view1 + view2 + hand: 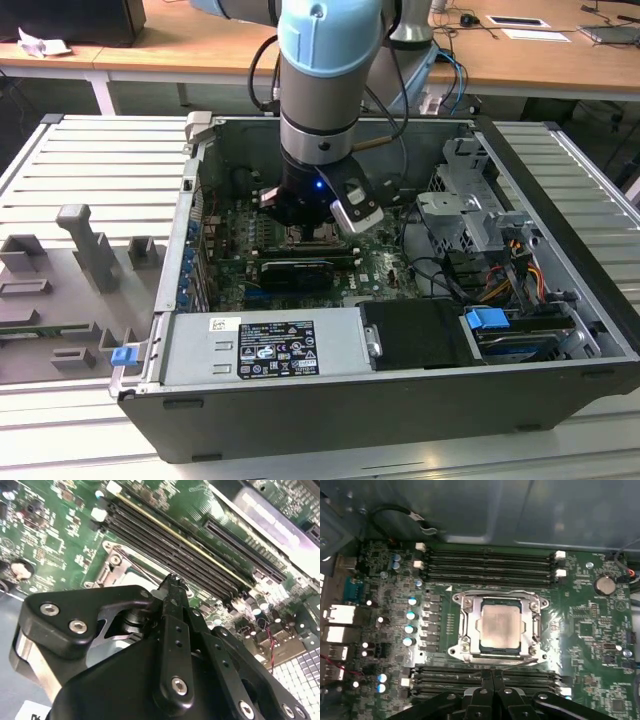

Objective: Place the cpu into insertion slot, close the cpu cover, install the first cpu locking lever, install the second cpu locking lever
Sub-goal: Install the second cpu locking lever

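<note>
The cpu [495, 626], pale tan and square, sat in the insertion slot [535, 625] under the closed cpu cover [470, 622]. My claw [491, 676] hung just beside it, fingers pressed together, holding nothing.

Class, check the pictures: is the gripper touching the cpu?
Apart. In the first wrist view the gripper sits over the memory slots, with the cpu under the closed cpu cover beyond it.
</note>
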Robot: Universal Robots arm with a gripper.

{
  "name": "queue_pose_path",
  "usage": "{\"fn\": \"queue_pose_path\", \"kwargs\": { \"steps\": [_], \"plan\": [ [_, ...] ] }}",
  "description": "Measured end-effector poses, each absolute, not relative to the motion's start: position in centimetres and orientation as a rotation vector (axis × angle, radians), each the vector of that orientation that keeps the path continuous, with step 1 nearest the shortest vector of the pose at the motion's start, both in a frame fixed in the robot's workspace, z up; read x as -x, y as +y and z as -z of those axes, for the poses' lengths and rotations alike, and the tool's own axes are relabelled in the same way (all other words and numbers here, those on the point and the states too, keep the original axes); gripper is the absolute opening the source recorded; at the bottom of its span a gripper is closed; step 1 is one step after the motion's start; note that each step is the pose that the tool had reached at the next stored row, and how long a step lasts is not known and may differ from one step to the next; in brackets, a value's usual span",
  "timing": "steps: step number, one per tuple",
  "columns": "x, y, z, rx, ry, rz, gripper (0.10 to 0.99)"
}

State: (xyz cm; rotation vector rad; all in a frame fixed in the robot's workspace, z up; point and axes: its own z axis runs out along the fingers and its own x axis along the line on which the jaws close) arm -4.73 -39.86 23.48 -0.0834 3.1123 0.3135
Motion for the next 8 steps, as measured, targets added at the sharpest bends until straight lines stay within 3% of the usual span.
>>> {"fn": "queue_pose_path", "kwargs": {
  "steps": [8],
  "plan": [
    [4.97,-39.84,-23.34,0.083,3.112,-0.317,0.106]
  ]
}}
